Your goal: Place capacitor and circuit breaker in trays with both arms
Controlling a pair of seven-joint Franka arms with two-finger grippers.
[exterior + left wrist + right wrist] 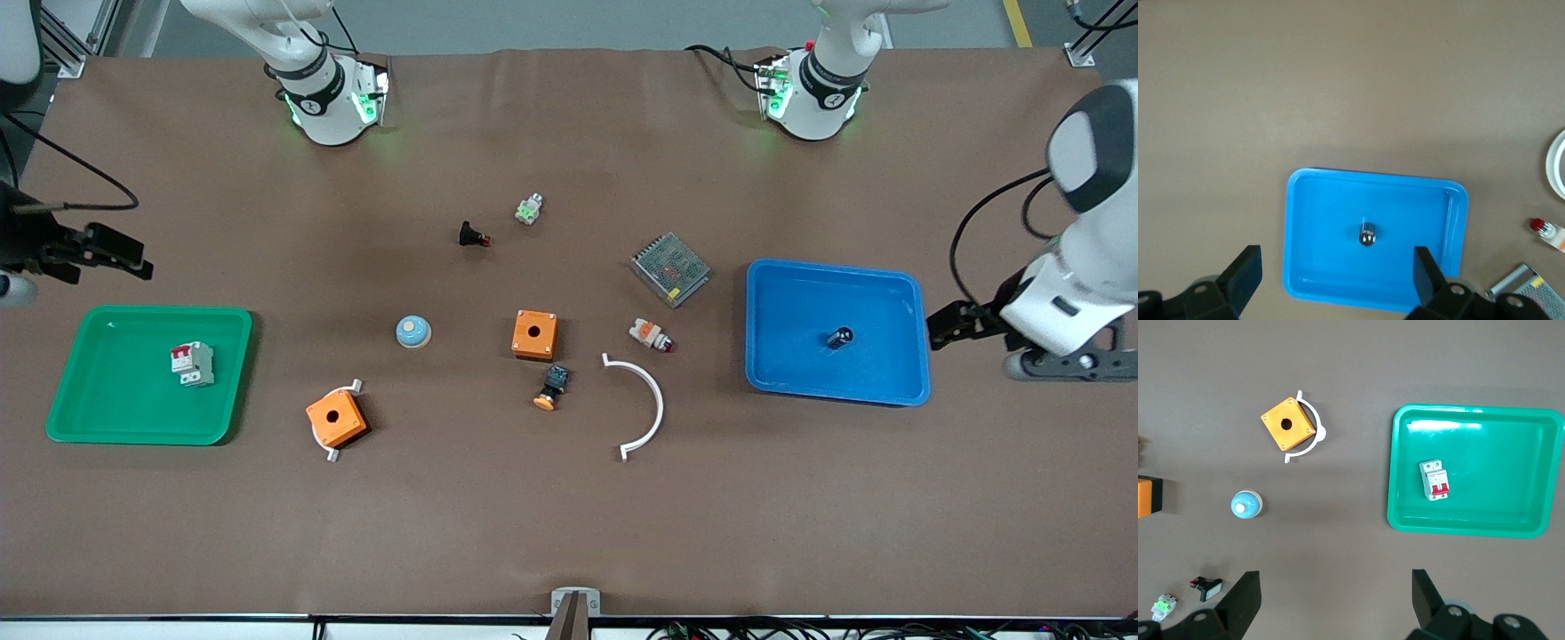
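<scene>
The capacitor (839,338), a tiny dark cylinder with a silvery end, lies in the middle of the blue tray (782,373). It also shows in the left wrist view (1367,235), in the blue tray (1325,220). The circuit breaker (192,364), a white-grey block with red levers, lies in the green tray (116,418). It also shows in the right wrist view (1434,479), in the green tray (1498,453). My left gripper (942,324) (1336,273) is open and empty, up beside the blue tray's edge. My right gripper (133,256) (1336,593) is open and empty, over the table beside the green tray.
Between the trays lie two orange boxes (534,334) (336,418), a white arc (645,404), a mesh-topped metal unit (670,268), a blue dome (413,332), a black pushbutton with an orange cap (553,387), a white-orange part (650,335) and a black part with a red tip (473,236).
</scene>
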